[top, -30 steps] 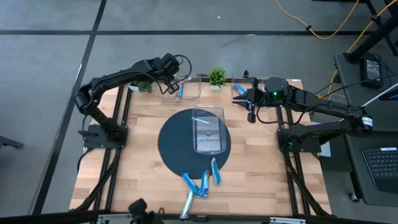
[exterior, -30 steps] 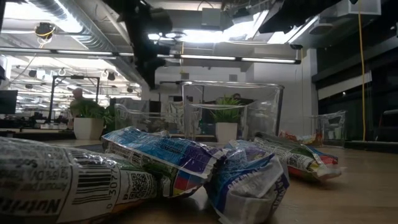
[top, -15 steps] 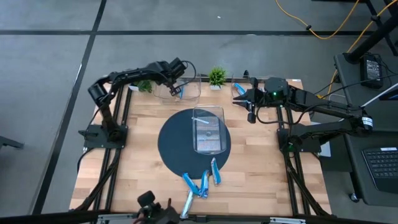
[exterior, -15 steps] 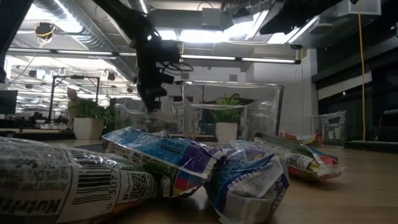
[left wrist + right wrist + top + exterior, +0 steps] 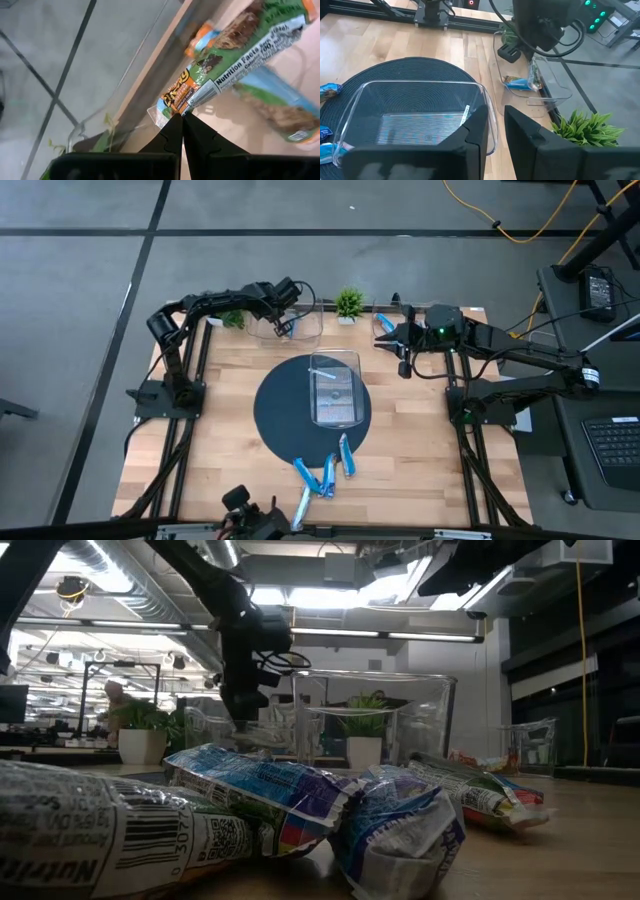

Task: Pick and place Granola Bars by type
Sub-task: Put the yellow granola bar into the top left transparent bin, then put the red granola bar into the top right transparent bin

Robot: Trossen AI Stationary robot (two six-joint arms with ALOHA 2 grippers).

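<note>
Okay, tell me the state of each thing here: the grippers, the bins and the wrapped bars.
left gripper: shut, empty, above green-and-orange wrapped granola bar, in far-left clear plastic bin.
right gripper: open, empty.
centre clear plastic bin: upright on dark round mat.
blue wrapped bars: lying loose, unsorted.

two dark jointed arms with black cables looped at the wrists, green lights glowing on the right one.

I am seeing four blue wrapped granola bars (image 5: 324, 472) lying loosely clustered on the wooden table's near edge, one resting flat inside the clear central bin, and a green-and-orange one below my left gripper (image 5: 181, 116).
</note>
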